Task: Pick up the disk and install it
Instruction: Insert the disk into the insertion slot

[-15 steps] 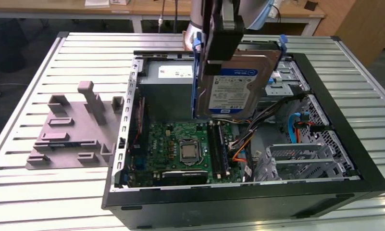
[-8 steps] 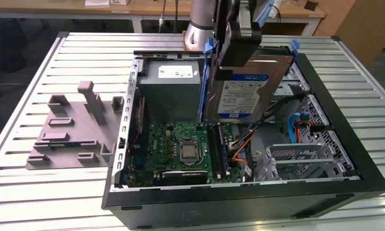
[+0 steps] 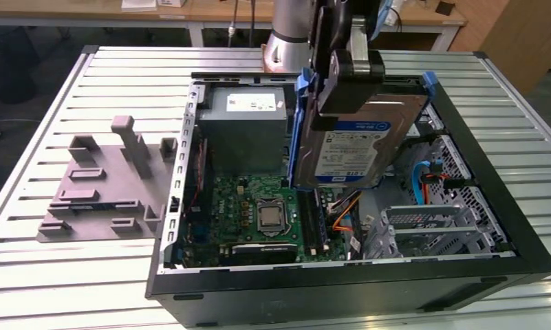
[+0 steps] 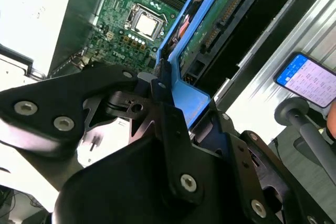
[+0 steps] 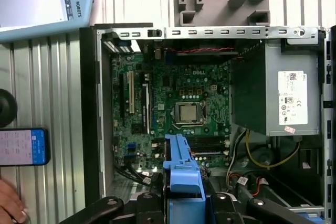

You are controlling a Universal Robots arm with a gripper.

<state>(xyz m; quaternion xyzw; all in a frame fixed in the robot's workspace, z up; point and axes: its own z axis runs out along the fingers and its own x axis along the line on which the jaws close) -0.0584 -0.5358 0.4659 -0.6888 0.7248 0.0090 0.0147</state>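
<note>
"Above the open computer case (image 3: 349, 282), what does the pincer (image 3: 349, 93) hold?"

"It grips the disk (image 3: 358, 148) by the top edge of its blue frame. The disk hangs right under the pincer."

"Which way does the disk lie?"

"It stands on end. Its long side runs up and down, tipped a little. Its low end hangs between the green board (image 3: 256, 213) and the metal cage (image 3: 459, 168) on the exterior view's right."

"Is there room around it?"

"Not much. The grey box (image 3: 243, 127) is just beside it on the exterior view's left. Orange wires (image 3: 344, 216) lie near its low end. It looks like a snug spot."

"Anything outside the case?"

"In the first wrist view, a hand (image 5: 8, 208) and a phone (image 5: 23, 146) are near the case wall. A grey block (image 3: 105, 182) sits on the tabletop (image 3: 73, 275), right by the case."
</note>
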